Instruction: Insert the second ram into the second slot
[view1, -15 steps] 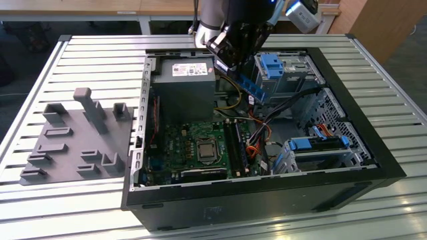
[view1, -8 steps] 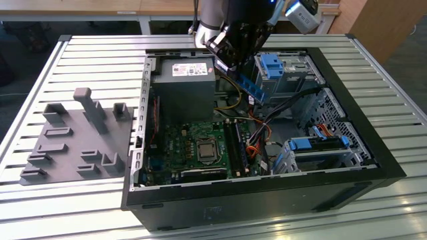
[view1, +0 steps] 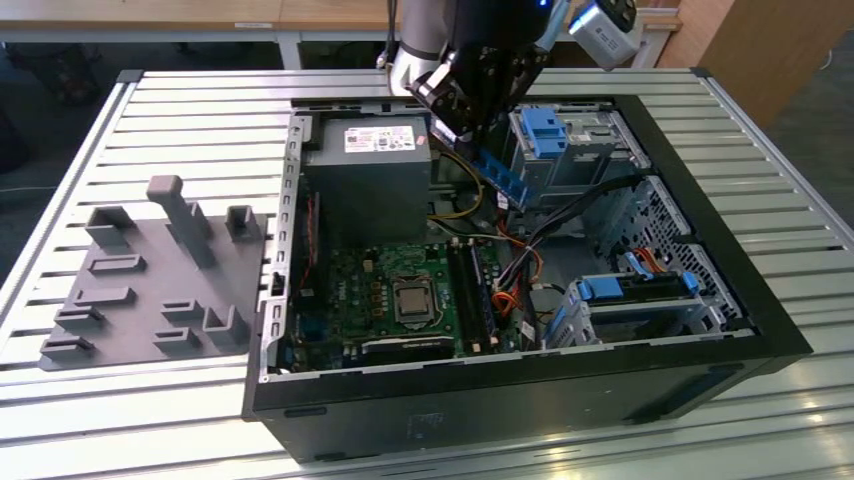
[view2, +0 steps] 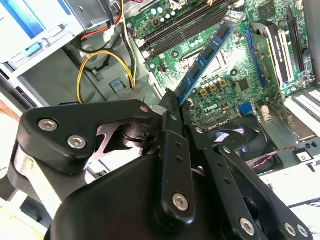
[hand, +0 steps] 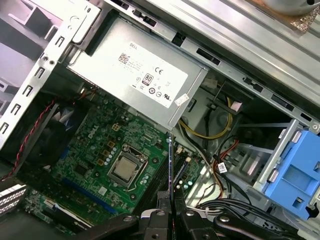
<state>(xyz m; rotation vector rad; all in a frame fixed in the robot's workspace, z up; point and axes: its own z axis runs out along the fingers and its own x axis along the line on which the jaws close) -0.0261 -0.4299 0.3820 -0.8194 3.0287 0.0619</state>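
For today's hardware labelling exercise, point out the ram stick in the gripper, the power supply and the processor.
second ram (view2: 207, 55), second wrist view, middle of its blue board.
power supply (hand: 150, 78), first wrist view, on its white label.
processor (hand: 123, 168), first wrist view, centre of its metal lid.

An opened computer case (view1: 521, 400) lies on a slatted table (view1: 174, 110), taking up the middle and right of the exterior view. At that view's left, a holder plate (view1: 134, 300) rests on the table just beside the case. Inside the case, the power supply (view1: 367, 170) sits toward the upper left. The main board (view1: 354, 290) lies below it in the frame, with the processor (view1: 411, 298) at the board's middle and the memory slots (view1: 470, 290) just to its right. An upper drive cage (view1: 554, 140) and a lower drive cage (view1: 641, 300) stand along the right side (cables run between them). At the upper middle, the gripper (view1: 470, 135) clasps the memory stick (view1: 503, 178), which hangs tilted between the power supply and the upper drive cage.
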